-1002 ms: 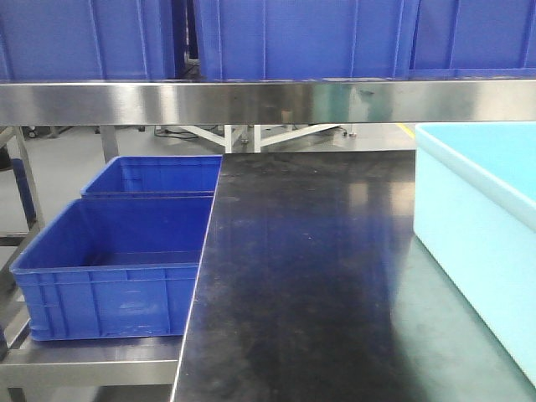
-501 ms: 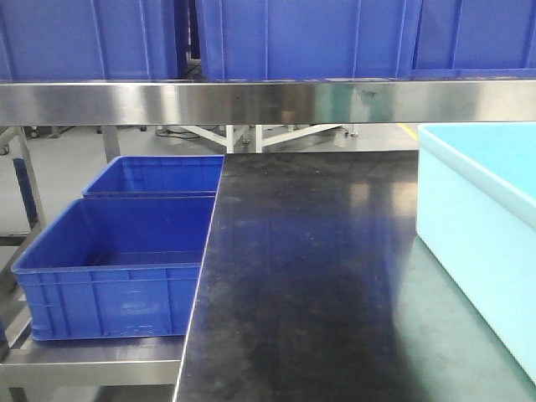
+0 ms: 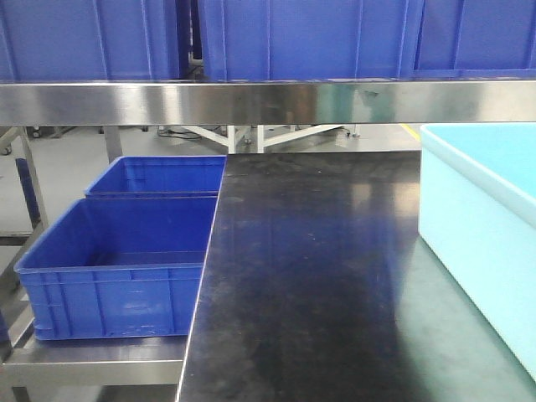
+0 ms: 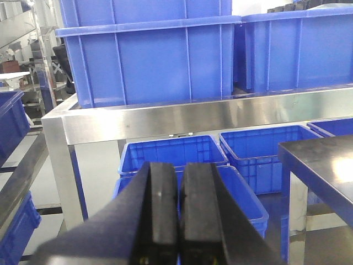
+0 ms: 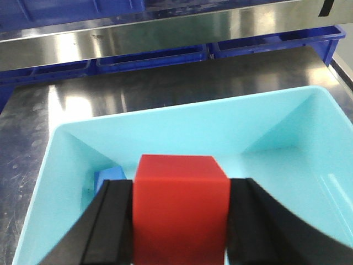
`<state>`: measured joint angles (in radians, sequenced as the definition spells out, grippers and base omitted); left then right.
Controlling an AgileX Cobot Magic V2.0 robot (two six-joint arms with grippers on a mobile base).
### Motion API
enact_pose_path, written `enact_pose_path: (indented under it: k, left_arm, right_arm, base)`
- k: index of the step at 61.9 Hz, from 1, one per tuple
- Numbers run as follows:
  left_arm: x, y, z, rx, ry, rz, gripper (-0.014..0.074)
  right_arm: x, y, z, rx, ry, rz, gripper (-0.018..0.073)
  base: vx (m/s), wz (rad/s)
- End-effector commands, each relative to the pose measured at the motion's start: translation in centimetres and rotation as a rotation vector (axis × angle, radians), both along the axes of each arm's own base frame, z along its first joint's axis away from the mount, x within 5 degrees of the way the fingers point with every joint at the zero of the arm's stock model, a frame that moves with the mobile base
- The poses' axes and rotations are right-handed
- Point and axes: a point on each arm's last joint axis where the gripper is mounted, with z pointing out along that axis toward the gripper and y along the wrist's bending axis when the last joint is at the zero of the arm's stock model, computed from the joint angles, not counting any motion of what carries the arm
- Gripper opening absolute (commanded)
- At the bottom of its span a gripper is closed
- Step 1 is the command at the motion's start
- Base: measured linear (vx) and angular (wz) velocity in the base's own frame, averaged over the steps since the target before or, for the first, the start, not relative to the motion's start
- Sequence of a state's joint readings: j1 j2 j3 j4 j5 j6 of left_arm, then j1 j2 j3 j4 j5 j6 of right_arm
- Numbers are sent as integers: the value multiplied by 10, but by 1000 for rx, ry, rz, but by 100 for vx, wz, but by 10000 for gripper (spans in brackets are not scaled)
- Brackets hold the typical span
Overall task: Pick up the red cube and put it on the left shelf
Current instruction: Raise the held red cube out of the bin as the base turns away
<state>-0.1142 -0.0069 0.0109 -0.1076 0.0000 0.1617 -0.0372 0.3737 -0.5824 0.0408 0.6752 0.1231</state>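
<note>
Exterior front-facing view, left to right: two blue bins (image 3: 117, 285) at lower left, the black tabletop (image 3: 318, 276) in the middle, a pale cyan tub (image 3: 486, 243) at the right edge, a steel shelf rail (image 3: 268, 102) across the top. Left wrist-mounted view has the left gripper (image 4: 179, 187) at bottom centre, its black fingers (image 4: 162, 193) pressed together on nothing, facing blue crates (image 4: 154, 61); right wrist-mounted view has the right gripper (image 5: 181, 221) clamped on the red cube (image 5: 181, 182) over the tub's inside, a blue block (image 5: 107, 179) just left of it.
</note>
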Motion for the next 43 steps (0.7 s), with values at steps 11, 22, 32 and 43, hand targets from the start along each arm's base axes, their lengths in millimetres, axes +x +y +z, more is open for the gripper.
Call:
enact_pose_path:
  k: [11,22,32,43]
  left_arm:
    - [1,0,0,-19,-51,0,106]
    - [1,0,0,-19,-51,0,106]
    - [1,0,0,-19,-51,0,106]
    - [1,0,0,-19,-51,0,106]
  right_arm:
    - [2,0,16,-10,-101,-1,51]
    - [1,0,15,-10,-100,-1,51]
    - [1,0,15,-10,-100,-1,51]
    - [1,0,15,-10,-100,-1,51]
  base:
    - [-2,11]
    - [-3,20]
    - [-8,24]
    - [-10,30]
